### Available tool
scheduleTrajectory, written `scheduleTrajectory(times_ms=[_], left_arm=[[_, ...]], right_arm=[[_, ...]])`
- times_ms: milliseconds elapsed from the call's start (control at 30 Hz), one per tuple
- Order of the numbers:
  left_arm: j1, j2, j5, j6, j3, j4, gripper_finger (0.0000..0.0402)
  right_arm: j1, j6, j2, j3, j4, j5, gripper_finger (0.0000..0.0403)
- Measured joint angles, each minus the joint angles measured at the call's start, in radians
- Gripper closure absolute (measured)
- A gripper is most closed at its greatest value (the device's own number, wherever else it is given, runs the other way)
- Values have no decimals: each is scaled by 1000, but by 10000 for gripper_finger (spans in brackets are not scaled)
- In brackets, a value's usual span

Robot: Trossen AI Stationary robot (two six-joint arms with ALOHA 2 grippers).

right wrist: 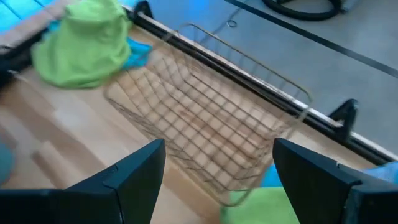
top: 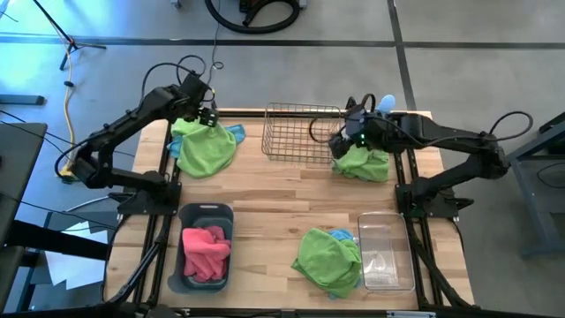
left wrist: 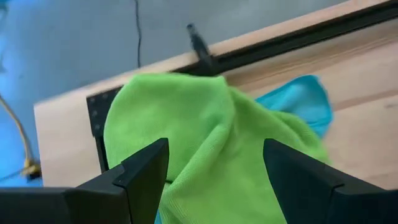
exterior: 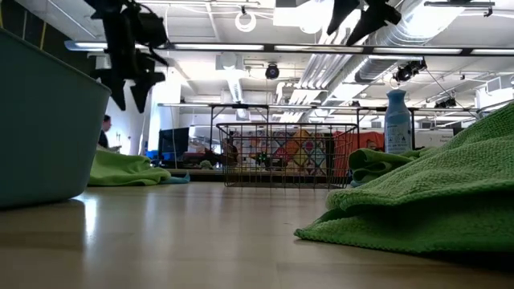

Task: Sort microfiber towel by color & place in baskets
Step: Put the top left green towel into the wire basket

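Between both arms, wire-mesh basket (top: 300, 134) lies upright, long axis left-right

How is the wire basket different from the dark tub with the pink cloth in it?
The wire basket is brass-coloured open mesh you can see through; the dark tub is solid grey-blue plastic. The wire basket holds nothing, while the dark tub holds pink towels. The wire basket sits at the table's far edge between the arms; the dark tub sits at the near left. Both are small, rectangular and upright.
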Motion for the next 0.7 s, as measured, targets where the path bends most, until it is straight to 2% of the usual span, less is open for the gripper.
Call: scheduleTrajectory(times_ms=[300,433,700], left_arm=[[-1,17,13,-34,-112,-14,153],[-4,16,59,-110,-152,-16,153],[-3,38,51,-144,-180,48,153]], right_arm=[[-187,-289,0,0,-31,-147,109],[-254,-413,0,0,-24,-224,109],[-332,-503,0,0,36,-314,109]])
